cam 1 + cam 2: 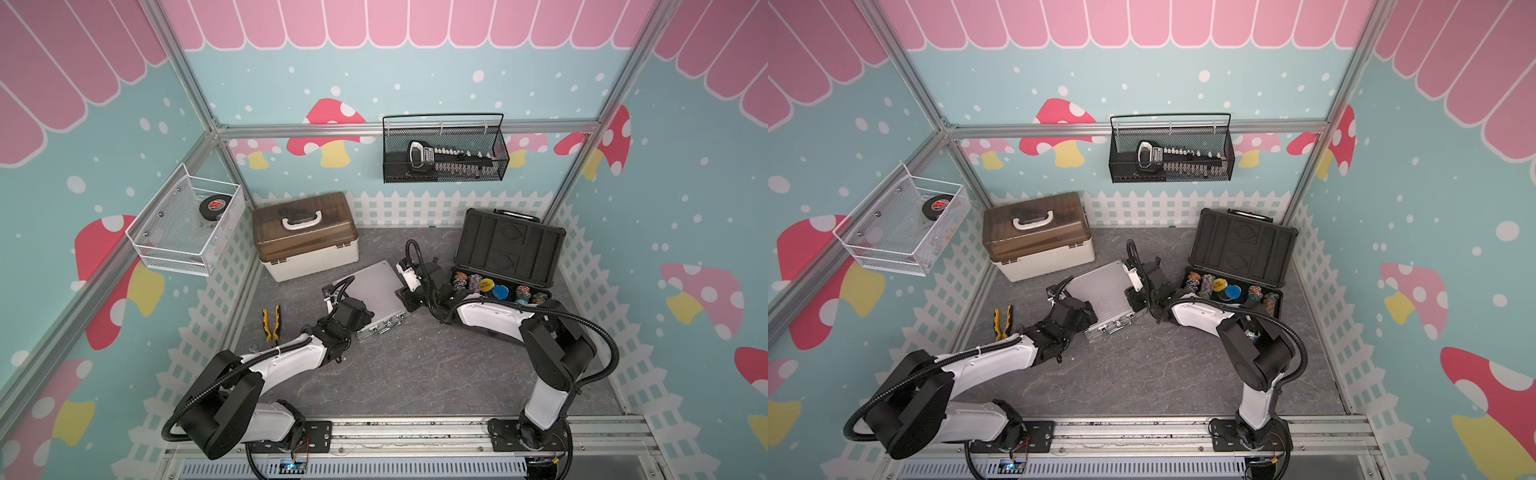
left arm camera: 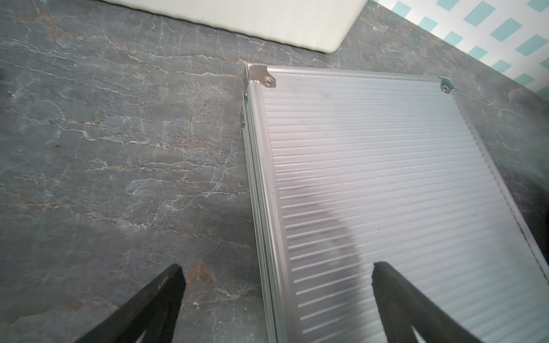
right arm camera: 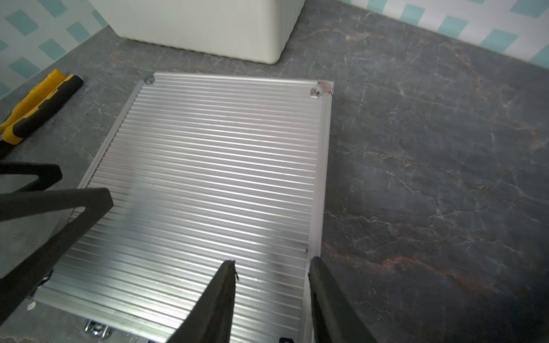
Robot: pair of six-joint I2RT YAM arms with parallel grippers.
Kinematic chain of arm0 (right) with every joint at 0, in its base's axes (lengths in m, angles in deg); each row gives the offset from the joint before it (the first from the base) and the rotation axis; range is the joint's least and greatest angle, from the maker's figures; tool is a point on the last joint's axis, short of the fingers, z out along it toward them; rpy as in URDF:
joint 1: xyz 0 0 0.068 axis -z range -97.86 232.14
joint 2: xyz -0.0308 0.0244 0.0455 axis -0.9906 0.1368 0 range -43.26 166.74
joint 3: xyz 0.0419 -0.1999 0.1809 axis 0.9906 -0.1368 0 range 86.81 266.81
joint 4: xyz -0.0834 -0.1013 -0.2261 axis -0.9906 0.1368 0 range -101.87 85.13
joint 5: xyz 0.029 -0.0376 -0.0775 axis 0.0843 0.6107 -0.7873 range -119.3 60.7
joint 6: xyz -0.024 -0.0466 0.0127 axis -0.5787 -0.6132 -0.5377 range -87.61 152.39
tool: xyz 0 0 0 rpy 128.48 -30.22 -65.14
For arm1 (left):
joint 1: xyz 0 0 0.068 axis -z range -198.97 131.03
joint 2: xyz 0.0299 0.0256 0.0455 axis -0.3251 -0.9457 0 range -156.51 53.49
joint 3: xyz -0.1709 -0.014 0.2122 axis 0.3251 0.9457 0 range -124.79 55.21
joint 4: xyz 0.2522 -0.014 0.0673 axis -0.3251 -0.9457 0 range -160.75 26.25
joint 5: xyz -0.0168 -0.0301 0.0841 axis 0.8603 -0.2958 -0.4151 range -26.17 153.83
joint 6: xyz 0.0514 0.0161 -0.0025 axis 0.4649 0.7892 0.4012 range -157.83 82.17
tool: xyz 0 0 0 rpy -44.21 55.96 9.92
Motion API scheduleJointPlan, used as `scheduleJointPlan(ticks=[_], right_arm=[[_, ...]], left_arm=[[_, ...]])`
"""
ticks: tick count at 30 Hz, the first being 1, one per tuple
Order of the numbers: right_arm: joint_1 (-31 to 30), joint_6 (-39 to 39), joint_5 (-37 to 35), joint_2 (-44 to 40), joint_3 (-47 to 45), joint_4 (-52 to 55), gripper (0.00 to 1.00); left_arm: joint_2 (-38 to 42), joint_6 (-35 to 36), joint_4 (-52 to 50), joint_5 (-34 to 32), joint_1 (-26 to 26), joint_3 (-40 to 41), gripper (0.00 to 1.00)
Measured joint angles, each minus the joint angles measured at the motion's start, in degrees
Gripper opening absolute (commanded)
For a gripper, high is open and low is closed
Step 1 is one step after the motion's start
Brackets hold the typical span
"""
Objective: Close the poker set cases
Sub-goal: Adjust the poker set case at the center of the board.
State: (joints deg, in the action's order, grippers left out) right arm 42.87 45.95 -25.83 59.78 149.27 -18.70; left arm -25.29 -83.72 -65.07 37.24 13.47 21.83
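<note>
Silver case (image 1: 370, 296): closed, laid flat on the grey table (image 1: 415, 374) between the two grippers and in front of the cream box (image 1: 305, 241). Its corner toward the left arm shows just beside that arm's wrist in both top views. Dark case (image 1: 509, 249): set at the right rear with its lid stood open; poker chips (image 1: 498, 289) are seen in its tray, and its front edge is covered by the right arm. Left gripper (image 2: 276, 267): jaws held wide apart, one finger over the table and one over the ribbed lid, nothing clamped. Right gripper (image 3: 271, 262): jaws partly apart above the lid's opposite edge, nothing between them; contact with the lid cannot be told. The fingertips are concealed in the top views and shown only by the wrist views. Pliers (image 3: 38, 104): cut off in the right wrist view.
</note>
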Motion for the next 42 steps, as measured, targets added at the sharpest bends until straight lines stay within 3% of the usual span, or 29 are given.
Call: scheduleJointPlan(ticks=[5,10,31,42], right_arm=[[0.72,0.13,0.68,1.6,-0.02,2.08,0.6],[1.36,0.46,2.75,1.68,-0.74,1.53,0.67],[2.47,3.8,9.55,-0.74,-9.49,-9.05,0.67],[0.87,1.44,7.89,-4.74,-12.11,-2.34,0.68]], left_arm=[[-3.52,0.02,2.01,2.19,-1.29,-2.25,1.0],[-7.43,0.26,4.48,3.8,-1.64,-4.22,1.0],[-21.62,8.46,6.82,6.75,-5.77,-18.67,0.99],[-20.92,12.57,6.12,8.13,-5.6,-19.39,0.99]])
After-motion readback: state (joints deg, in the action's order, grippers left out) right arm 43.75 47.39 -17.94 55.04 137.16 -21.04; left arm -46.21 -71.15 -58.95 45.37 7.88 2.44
